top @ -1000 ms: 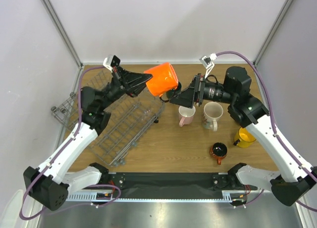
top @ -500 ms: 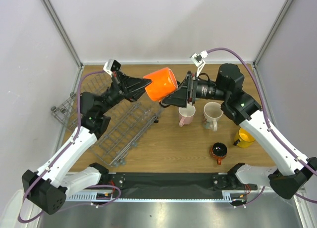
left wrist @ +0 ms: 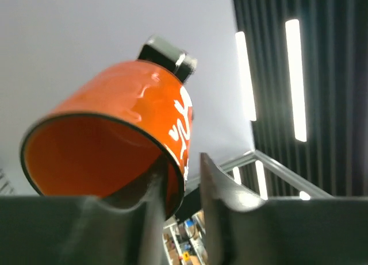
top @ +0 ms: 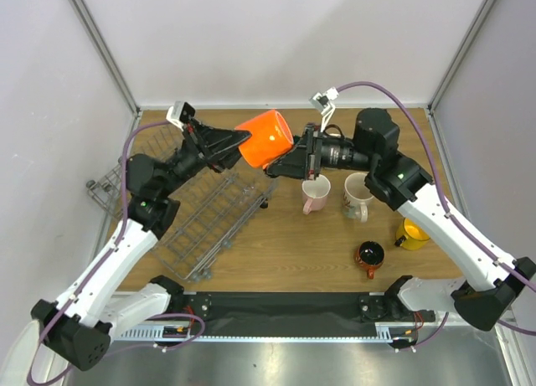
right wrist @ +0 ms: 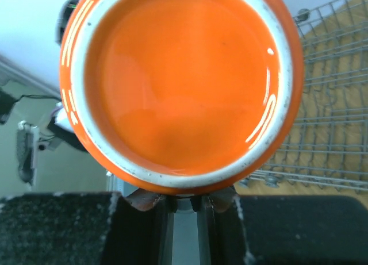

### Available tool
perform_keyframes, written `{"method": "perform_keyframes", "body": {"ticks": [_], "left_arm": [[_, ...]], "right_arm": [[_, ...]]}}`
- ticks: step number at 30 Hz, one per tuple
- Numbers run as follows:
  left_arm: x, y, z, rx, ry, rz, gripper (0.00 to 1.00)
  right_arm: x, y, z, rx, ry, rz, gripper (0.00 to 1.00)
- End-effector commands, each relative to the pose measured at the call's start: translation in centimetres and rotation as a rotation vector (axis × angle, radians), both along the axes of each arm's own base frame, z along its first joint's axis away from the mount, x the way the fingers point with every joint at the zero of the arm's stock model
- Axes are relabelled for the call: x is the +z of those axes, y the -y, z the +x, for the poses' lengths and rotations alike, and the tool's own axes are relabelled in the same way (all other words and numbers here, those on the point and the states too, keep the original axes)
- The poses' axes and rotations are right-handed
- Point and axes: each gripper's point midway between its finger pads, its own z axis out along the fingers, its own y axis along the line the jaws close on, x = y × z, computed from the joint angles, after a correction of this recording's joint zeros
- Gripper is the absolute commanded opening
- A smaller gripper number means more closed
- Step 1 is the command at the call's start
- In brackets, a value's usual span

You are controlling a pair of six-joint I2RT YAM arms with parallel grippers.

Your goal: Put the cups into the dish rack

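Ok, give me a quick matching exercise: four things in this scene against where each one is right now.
1 orange ceramic mug
2 pink ceramic mug
3 yellow ceramic mug
4 grey wire dish rack

A left part of the wooden table
B farthest right of the mugs
C lifted in the air
D beside the cream mug

Pairs: 1-C, 2-D, 3-B, 4-A

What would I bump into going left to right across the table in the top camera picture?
dish rack → orange mug, up in the air → pink mug → cream mug → yellow mug
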Motion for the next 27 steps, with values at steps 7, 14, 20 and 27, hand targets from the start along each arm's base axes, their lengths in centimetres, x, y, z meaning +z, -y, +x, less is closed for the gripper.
{"method": "perform_keyframes", "body": {"ticks": [7,14,20,27], "left_arm": [[-6.7,-1.4,-2.0,0.048,-0.057,0.261,0.83],[-11.2,-4.9,-2.5,0.175,-0.14,0.457,1.0],[-14.5,-8.7,-3.0,0.343,-0.151,0.81,1.0],[-12.8,-14.3,-4.4,0.593,-0.082,1.063,1.0]], "right_arm": [[-0.4,-0.7,4.2,-0.239,0.072,-0.073,0.0],[-2.8,-0.4,7.8,-0.415,0.039,-0.158,0.0],[-6.4,-3.0,11.7,-0.533,0.094,-0.298,0.0],[-12.6,-7.1,16.6,-0.648,0.225,-0.555,0.0]]}}
